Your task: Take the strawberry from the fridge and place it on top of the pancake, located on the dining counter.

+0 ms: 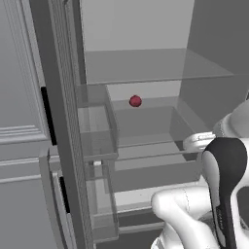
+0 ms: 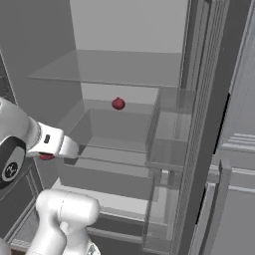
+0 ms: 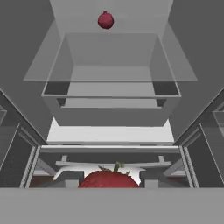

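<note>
White arm (image 1: 194, 209) bent, reaching forward.

Base views flank arm, both facing open fridge (image 1: 146, 73) interior closely; hand view looks down at a slant into shelves.

fridge (image 1: 209, 58) dark grey, doors open | darker crimson round fruit (image 1: 135, 101) at shelf back, open room before it | clear bins flank both sides

strawberry (image 3: 109, 179): lower half cut off at the hand view's bottom; in the right base view, mostly hidden behind the arm.
gripper: fingertips on either side of the strawberry.
</note>
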Tool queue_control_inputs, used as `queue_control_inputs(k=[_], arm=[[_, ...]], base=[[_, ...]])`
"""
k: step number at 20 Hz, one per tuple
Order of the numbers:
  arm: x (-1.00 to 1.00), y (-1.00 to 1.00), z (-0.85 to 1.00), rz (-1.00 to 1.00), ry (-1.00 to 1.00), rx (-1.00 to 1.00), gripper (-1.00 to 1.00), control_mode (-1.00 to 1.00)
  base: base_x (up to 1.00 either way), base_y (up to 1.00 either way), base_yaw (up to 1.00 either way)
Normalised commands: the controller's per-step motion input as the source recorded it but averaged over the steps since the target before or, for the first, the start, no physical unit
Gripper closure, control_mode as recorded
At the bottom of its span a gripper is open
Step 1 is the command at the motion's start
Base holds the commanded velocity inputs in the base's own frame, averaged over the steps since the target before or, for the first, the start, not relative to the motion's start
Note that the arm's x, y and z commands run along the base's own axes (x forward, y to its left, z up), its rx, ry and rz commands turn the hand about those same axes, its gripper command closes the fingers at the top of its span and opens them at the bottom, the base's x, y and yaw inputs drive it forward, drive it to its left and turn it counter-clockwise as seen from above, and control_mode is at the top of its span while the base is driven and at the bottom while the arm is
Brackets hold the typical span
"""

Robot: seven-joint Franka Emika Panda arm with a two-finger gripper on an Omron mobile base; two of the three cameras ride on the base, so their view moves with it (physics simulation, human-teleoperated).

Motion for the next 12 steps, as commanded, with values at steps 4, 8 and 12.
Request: queue_control_inputs(k=[4, 8, 12], arm=[[0.0, 0.0, 0.0, 0.0, 0.0, 0.0, 1.0, 1.0], [0.0, 0.0, 0.0, 0.0, 0.0, 0.0, 1.0, 1.0], [0.0, 0.0, 0.0, 0.0, 0.0, 0.0, 1.0, 1.0]], base=[[-1.0, 0.0, 0.0], [-1.0, 0.0, 0.0], [-1.0, 0.0, 0.15]])
